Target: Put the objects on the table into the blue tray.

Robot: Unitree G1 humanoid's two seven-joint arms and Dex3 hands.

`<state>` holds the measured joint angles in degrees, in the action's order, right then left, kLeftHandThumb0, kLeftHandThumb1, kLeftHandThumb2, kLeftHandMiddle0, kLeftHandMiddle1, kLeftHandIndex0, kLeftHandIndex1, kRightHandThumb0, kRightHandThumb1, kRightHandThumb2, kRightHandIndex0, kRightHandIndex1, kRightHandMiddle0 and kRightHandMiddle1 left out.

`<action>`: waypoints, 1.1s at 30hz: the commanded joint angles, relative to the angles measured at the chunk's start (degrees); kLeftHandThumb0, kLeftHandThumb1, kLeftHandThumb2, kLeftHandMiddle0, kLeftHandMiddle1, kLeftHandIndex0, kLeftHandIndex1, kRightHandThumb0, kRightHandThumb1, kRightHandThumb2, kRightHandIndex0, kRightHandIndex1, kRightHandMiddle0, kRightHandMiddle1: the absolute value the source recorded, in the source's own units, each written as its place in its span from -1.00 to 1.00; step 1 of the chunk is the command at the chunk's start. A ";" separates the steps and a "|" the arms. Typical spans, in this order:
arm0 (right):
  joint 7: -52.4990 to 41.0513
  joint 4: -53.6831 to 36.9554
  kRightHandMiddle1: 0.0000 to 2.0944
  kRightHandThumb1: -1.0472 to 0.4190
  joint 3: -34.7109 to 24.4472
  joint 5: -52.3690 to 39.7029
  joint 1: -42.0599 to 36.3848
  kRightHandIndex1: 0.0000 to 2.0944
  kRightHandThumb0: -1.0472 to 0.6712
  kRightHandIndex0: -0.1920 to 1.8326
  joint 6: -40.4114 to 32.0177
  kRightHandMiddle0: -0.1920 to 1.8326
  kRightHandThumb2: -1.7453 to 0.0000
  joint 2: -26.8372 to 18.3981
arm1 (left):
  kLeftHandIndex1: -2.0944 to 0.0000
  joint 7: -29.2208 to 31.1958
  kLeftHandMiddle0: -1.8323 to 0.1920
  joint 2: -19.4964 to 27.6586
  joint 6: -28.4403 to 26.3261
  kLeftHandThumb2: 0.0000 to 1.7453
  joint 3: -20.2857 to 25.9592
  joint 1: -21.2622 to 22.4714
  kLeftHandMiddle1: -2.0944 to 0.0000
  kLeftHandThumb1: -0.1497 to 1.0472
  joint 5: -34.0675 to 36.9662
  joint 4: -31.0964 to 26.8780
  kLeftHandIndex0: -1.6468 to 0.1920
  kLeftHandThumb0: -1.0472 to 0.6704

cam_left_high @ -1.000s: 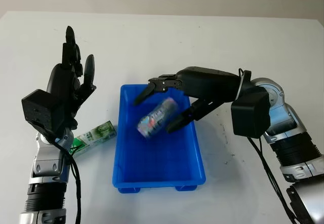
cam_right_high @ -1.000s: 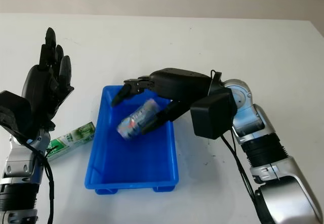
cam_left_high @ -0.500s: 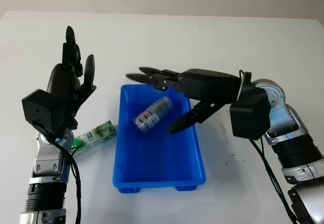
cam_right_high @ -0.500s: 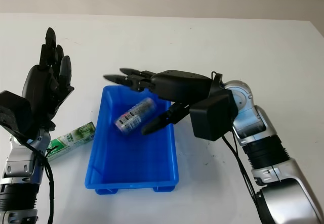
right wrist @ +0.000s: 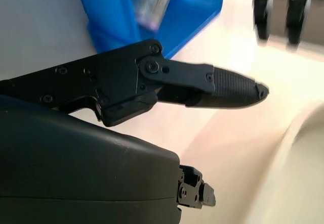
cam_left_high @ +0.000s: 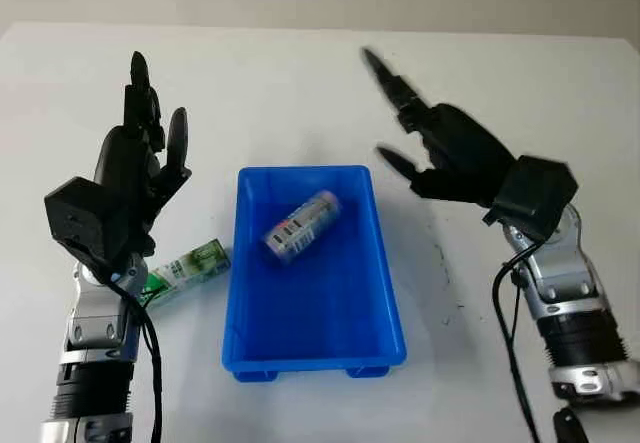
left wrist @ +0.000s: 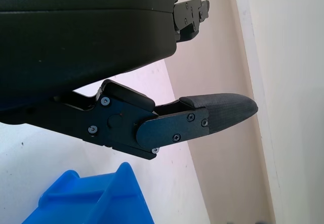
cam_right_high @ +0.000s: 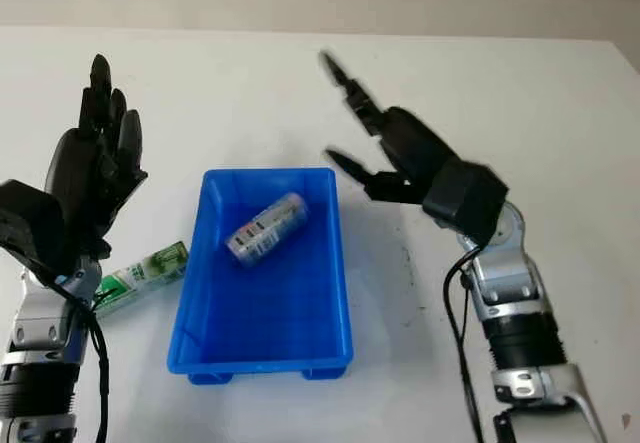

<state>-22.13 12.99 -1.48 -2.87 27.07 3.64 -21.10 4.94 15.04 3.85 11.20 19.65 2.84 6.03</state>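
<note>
A silver can (cam_left_high: 301,226) with a printed label lies on its side in the far half of the blue tray (cam_left_high: 325,343) at the table's middle. A green packet (cam_left_high: 187,267) lies on the white table just left of the tray, partly behind my left arm. My left hand (cam_left_high: 140,153) is raised upright and open above the table, left of the tray. Off to the tray's right and beyond its far corner, my right hand (cam_left_high: 420,138) is lifted clear and open, holding nothing.
The white tabletop (cam_left_high: 300,83) stretches behind and to both sides of the tray. A few small dark specks (cam_left_high: 440,253) mark the surface right of the tray.
My right hand let go of the can, which dropped into the tray, then pulled up and back to the right. The left hand and green packet stayed put.
</note>
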 commanded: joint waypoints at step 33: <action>9.85 -7.90 -1.00 -1.00 -6.57 -9.19 -9.71 -1.00 -0.65 -1.00 -5.70 -1.00 0.15 10.55 | 0.96 3.65 0.97 9.95 -6.79 -0.43 1.32 -5.18 0.95 1.00 -5.31 -11.94 0.96 -0.72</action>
<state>-12.18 6.56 -7.40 -11.72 17.71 -2.30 -10.26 8.00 22.57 -2.07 11.88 15.42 -1.34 -3.19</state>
